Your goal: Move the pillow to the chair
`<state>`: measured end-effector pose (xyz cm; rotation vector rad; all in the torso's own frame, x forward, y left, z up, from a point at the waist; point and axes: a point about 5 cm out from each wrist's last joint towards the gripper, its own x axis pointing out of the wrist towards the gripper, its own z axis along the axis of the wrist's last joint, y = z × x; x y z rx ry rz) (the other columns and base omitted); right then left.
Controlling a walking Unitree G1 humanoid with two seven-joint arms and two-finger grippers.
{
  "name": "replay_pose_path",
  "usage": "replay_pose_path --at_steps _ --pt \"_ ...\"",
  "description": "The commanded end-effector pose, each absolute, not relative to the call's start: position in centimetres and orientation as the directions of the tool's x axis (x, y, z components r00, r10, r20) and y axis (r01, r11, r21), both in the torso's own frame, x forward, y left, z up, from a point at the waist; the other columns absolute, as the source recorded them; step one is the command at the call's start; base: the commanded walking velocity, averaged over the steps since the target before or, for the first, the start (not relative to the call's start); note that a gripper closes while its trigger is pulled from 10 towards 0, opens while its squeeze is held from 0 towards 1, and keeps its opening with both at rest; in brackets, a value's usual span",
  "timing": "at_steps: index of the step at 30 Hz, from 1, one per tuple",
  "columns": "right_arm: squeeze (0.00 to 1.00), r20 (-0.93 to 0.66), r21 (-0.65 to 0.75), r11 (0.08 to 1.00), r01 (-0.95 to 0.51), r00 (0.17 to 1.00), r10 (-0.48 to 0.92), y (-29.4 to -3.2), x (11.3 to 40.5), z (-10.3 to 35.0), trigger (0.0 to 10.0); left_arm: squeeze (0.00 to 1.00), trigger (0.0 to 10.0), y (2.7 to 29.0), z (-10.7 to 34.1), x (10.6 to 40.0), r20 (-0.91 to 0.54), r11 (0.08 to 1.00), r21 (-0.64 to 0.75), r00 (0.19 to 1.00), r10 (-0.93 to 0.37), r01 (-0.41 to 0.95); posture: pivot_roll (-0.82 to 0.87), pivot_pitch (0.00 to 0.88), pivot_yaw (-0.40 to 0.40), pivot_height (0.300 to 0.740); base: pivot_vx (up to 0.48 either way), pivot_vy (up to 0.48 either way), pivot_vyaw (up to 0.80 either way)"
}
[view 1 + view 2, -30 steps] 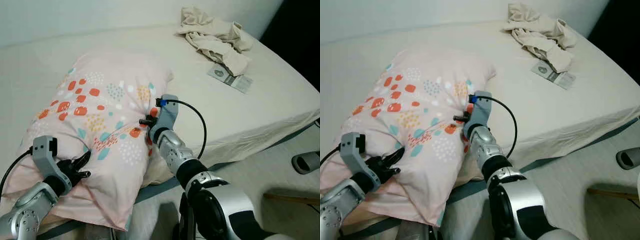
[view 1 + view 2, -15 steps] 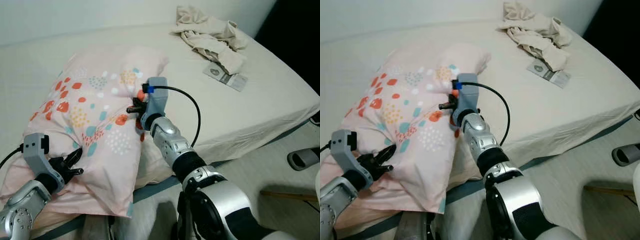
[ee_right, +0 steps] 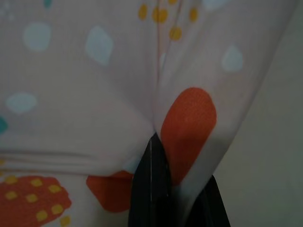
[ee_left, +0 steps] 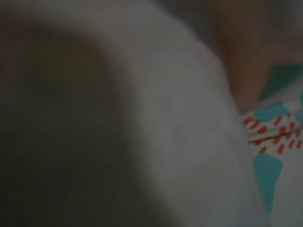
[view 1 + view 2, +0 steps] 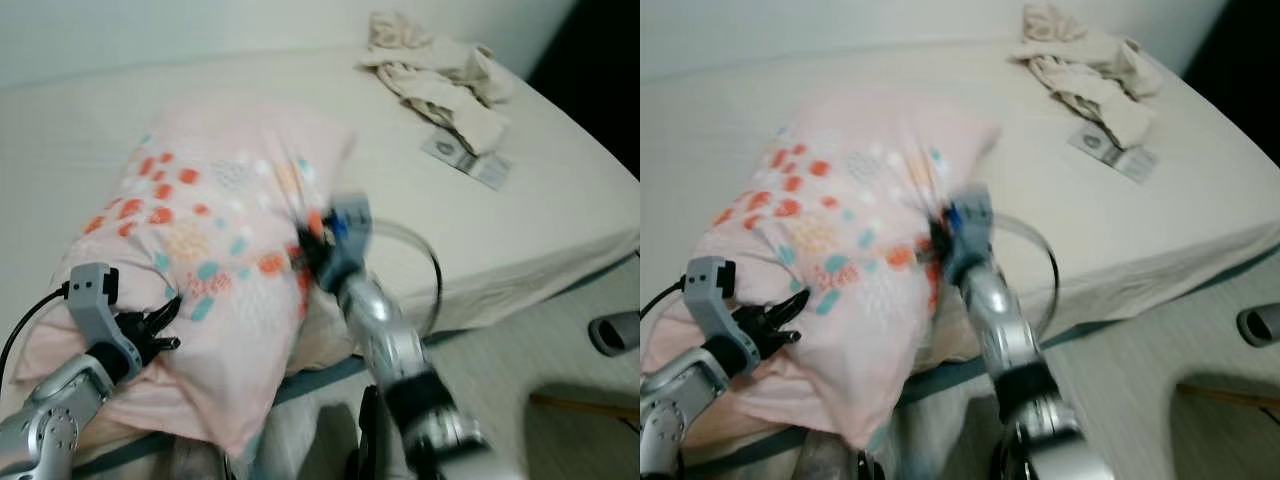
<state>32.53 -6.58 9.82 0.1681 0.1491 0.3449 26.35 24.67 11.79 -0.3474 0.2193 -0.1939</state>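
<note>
Centre of the left eye view, my right gripper (image 5: 312, 243) has moved sideways since half a second ago, blurred mid-swing, dragging the pillow (image 5: 210, 230) along the bed (image 5: 560, 215); the lift isn't clean yet. Lower left, my left gripper (image 5: 160, 328) pinches the pillow's upper face. Right wrist view: black fingers (image 3: 151, 189) clamp a fold of cloth. Left wrist view: dark fabric pressed close.
</note>
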Motion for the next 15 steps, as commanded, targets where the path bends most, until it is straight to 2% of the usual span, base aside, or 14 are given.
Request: replay_pose_path --at_steps 1,8,15 --pt "0.00 -0.140 0.177 0.961 -0.211 0.961 0.237 -9.2 32.3 9.5 0.0 0.00 0.0 25.3 11.9 26.3 -0.178 0.936 -0.328 0.964 -0.197 0.130 0.01 0.247 -0.089 0.590 0.000 0.000 0.00" --pt "0.00 -0.175 0.134 0.978 -0.161 0.967 0.184 -11.3 30.2 9.1 0.0 0.00 0.0 25.3 11.8 26.4 -0.183 0.936 -0.325 0.962 -0.203 0.136 0.00 0.243 -0.081 0.590 0.000 0.000 0.00" --pt "0.00 -0.133 0.119 0.988 -0.097 0.985 0.113 -10.8 30.5 11.5 0.0 0.00 0.0 25.2 11.7 26.7 -0.185 0.937 -0.320 0.960 -0.209 0.142 0.00 0.241 -0.082 0.590 0.000 0.000 0.00"
